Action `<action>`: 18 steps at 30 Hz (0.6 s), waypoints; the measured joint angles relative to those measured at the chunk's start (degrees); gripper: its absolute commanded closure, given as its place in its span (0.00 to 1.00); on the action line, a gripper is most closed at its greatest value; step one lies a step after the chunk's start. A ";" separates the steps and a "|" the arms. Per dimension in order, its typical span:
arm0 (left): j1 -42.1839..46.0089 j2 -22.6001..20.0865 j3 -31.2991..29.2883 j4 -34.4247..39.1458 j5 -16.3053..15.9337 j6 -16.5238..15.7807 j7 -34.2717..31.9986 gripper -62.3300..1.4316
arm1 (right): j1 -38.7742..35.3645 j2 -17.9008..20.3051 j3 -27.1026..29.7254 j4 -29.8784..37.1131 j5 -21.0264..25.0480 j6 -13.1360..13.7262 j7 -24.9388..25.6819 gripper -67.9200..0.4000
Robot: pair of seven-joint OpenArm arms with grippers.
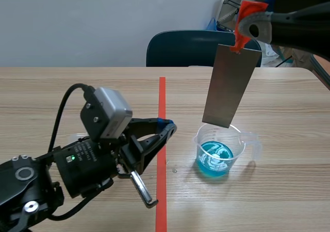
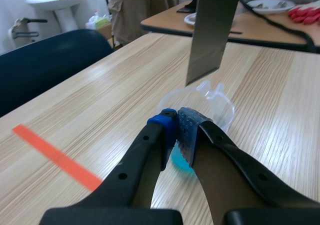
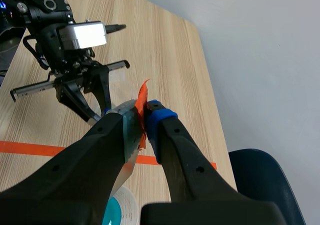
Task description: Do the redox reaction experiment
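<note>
A clear plastic beaker (image 1: 221, 152) with blue liquid stands on the table right of the tape line. A grey metal plate (image 1: 230, 85) hangs upright over it, its lower edge about at the beaker's rim. My right gripper (image 1: 248, 16) is raised at the back right, shut on the plate's orange tab (image 1: 242, 38). In the right wrist view the tab (image 3: 143, 97) sits pinched between the fingers. My left gripper (image 2: 177, 127) is shut on nothing, low above the table, pointing at the beaker (image 2: 215, 100) just ahead. The plate (image 2: 212, 30) hangs beyond its tips.
A dark blue chair (image 1: 191, 49) stands behind the table's far edge. An orange-red tape line runs down the table's middle. In the left wrist view a second table (image 2: 260, 30) with a white dish and red gloves stands beyond, with a person's legs (image 2: 140, 7) nearby.
</note>
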 measured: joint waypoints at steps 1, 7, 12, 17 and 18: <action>1.05 -0.52 -0.94 0.83 -0.02 -0.02 0.02 0.93 | 0.00 0.00 0.00 0.00 0.02 0.00 0.00 0.99; 8.68 -4.46 -7.19 7.93 -0.09 -0.02 -0.04 0.93 | 0.00 0.00 0.00 0.00 0.02 0.00 0.00 0.99; 18.12 -7.65 -14.88 14.03 -0.24 -0.02 -0.72 0.93 | 0.00 0.00 0.00 0.00 0.02 0.00 0.00 0.99; 29.68 -9.79 -23.08 18.10 -0.22 -0.04 -3.85 0.93 | 0.00 0.00 0.00 0.00 0.02 0.00 0.00 0.99; 32.06 -10.01 -24.79 18.56 -0.22 -0.04 -4.72 0.93 | 0.00 0.00 0.00 0.00 0.02 0.00 0.00 0.99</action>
